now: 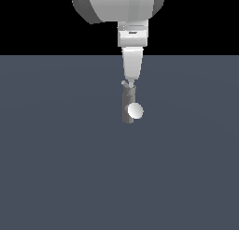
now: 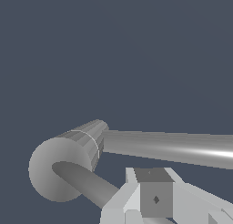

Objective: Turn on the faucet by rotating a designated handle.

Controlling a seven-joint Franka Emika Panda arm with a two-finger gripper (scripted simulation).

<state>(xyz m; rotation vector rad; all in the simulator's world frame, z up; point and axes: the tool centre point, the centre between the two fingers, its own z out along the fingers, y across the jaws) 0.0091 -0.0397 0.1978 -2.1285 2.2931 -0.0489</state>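
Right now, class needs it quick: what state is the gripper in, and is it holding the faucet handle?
Gripper: at the faucet top by the handle; open or shut cannot be told.

No readable text, label, brand, number or sign is showing in either view.
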